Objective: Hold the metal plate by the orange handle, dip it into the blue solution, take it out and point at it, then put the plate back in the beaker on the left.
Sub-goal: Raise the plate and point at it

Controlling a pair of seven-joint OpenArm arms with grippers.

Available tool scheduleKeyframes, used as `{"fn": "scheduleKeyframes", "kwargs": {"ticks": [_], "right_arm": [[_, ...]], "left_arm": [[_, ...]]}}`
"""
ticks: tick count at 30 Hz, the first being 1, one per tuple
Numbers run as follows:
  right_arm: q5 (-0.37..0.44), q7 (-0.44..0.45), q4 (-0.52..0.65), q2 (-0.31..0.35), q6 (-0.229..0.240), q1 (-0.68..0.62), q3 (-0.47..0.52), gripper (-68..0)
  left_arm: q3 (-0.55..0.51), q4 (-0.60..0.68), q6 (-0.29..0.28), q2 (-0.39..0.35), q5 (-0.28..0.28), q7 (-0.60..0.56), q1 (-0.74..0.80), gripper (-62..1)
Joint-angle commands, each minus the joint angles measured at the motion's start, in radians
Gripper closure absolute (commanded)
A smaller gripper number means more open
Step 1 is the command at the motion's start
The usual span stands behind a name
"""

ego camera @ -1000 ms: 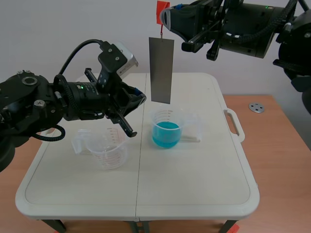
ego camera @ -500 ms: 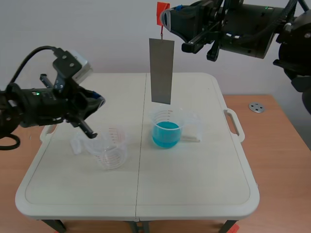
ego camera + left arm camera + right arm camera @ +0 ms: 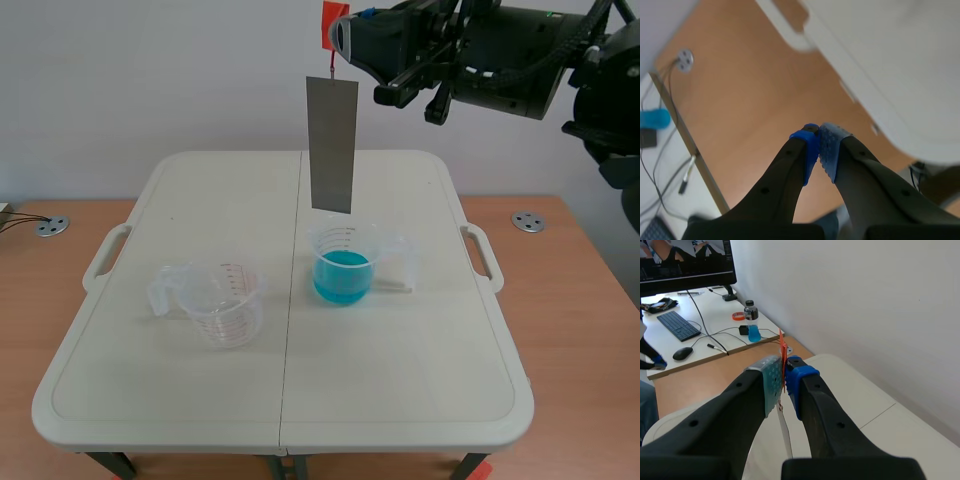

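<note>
The right arm (image 3: 500, 60) is black all over: a thick, rounded barrel housing with black cables (image 3: 598, 18) looping over it and a small green light (image 3: 548, 14) on its shell. The right pincer (image 3: 783, 376) has two broad black fingers, each with a small round recess, tipped by a dotted grey-green pad (image 3: 767, 380) and a bright blue pad (image 3: 801, 376). The left pincer (image 3: 818, 142) has matching black fingers and blue pads (image 3: 832, 147), one dotted.
</note>
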Motion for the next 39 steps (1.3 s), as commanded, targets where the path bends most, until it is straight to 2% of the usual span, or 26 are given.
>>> {"fn": "scheduleKeyframes", "kwargs": {"ticks": [1,3,11,16,18,23,30,39], "right_arm": [[0.026,0.019,0.026,0.002,0.008,0.039,0.008,-1.5],[0.042,0.019,0.026,-0.001,0.008,0.048,0.008,-1.5],[0.076,0.018,0.026,-0.001,0.008,0.108,-0.039,-1.5],[0.085,0.018,0.026,-0.008,0.008,0.146,-0.09,-1.5],[0.085,0.018,0.026,-0.019,0.008,0.154,-0.104,-1.5],[0.085,0.018,0.026,-0.04,0.008,0.159,-0.135,-1.5],[0.085,0.007,0.026,-0.06,0.008,0.159,-0.193,-1.5],[0.084,0.003,0.026,-0.09,0.008,0.159,-0.23,-1.5]], "left_arm": [[0.001,0.0,0.008,0.016,-0.006,-0.01,0.047,-1.2],[0.002,-0.016,0.025,0.017,-0.006,-0.011,0.115,-1.2],[0.002,-0.069,0.032,0.035,-0.005,-0.084,0.33,-1.2],[0.002,-0.097,0.029,0.071,0.024,-0.089,0.405,-1.2],[0.003,-0.106,0.027,0.087,0.029,-0.089,0.424,-1.2],[0.005,-0.116,0.024,0.129,0.116,-0.082,0.443,-1.2],[0.016,-0.127,0.021,0.197,0.204,-0.05,0.443,-1.2],[0.028,-0.127,0.022,0.206,0.209,-0.051,0.442,-1.2]]}}
